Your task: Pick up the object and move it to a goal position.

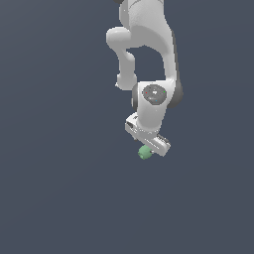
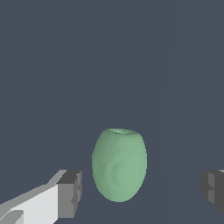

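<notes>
Pale green object point(image 1: 145, 153) point(image 2: 119, 164): small, egg-shaped, with a flattened end (seen in the wrist view). It sits between the fingers point(image 2: 70, 193), nearer one pad than the other, touching neither. Fingers: spread wide, dark grey pads on white links, nothing held. White gripper point(image 1: 149, 147) point(image 2: 141, 190): directly over the object in the exterior view, tilted, at the end of a white arm point(image 1: 149, 44). Surroundings: plain dark blue-grey desk point(image 1: 49, 173).
</notes>
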`<state>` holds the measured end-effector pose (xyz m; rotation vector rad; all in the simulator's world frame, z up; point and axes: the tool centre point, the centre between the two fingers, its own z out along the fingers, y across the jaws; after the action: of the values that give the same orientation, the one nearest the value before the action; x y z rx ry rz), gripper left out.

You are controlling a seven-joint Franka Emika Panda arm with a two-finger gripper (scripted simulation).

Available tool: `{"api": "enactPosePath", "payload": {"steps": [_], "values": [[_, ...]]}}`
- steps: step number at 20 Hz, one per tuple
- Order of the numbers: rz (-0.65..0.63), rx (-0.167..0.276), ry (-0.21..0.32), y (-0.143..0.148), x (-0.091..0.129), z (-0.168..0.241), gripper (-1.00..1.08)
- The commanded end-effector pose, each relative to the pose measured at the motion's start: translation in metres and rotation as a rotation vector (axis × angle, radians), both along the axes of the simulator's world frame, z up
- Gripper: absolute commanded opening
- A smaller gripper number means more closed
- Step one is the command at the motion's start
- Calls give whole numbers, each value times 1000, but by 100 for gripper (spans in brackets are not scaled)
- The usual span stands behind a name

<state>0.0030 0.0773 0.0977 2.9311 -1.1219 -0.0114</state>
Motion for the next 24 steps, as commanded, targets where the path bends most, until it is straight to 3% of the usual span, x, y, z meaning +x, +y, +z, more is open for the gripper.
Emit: {"api": "enactPosePath", "payload": {"steps": [1,16,24], "values": [[-38,0,-3,5,0,-3,100],[-100,0,-7,15,0,-11,100],[-104,0,-8,15,-1,-47,100]]}}
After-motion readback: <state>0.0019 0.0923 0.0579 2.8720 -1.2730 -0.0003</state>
